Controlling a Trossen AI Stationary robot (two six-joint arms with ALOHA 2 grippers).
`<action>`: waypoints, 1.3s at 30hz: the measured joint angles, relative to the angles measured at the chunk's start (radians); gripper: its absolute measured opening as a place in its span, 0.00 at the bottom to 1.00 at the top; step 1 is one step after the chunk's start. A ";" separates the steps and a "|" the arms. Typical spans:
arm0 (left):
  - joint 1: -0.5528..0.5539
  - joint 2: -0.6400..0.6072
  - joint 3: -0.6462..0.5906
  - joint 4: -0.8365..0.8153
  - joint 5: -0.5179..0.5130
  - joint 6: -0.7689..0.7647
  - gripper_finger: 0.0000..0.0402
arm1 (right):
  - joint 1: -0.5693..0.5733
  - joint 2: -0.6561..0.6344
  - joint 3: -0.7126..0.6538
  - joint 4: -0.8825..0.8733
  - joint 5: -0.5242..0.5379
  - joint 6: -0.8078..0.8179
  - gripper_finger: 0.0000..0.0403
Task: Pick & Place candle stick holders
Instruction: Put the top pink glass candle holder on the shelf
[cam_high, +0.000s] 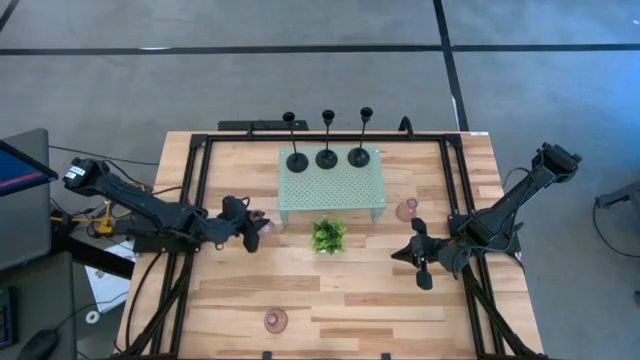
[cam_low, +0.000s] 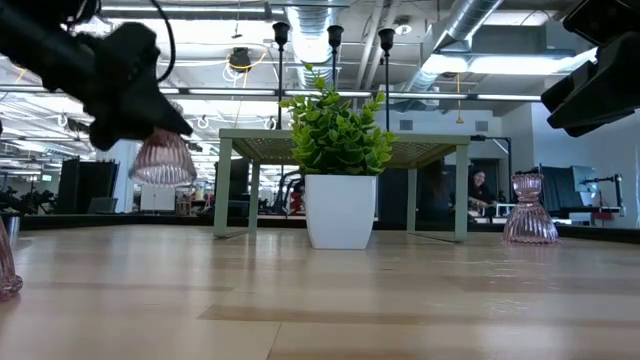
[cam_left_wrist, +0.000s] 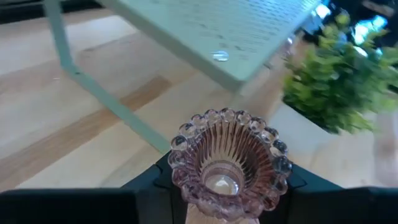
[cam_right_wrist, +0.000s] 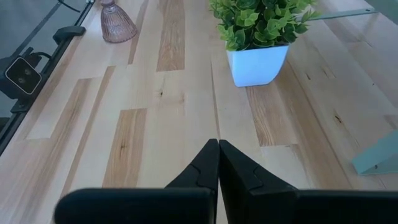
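Observation:
My left gripper is shut on a pinkish glass holder, held above the table left of the mint-green stand. Three black holders stand by their round bases on the stand's far part. A second glass holder stands on the table right of the stand. A third glass holder stands near the front edge and also shows in the right wrist view. My right gripper is shut and empty above the table, right of the plant. My left gripper pinches the glass holder's upper part, just under its beaded rim, with one finger on each side. The fingers come from the table's left, slanting down. The holder is upright and lifted clear, its flared base hanging below the fingers.
A small green plant in a white pot stands in front of the stand, between the two grippers. A black frame runs along the table's sides. Bare wood lies between the plant and the front edge.

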 joint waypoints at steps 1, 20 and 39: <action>-0.010 0.000 0.022 -0.028 0.014 -0.001 0.32 | 0.000 0.000 0.000 0.001 0.000 0.000 0.00; -0.039 0.145 0.454 -0.079 -0.043 0.250 0.32 | 0.000 0.000 0.000 -0.002 0.000 0.000 0.00; 0.288 0.454 0.623 -0.062 0.056 0.391 0.32 | 0.000 0.000 0.000 -0.006 -0.007 0.000 0.00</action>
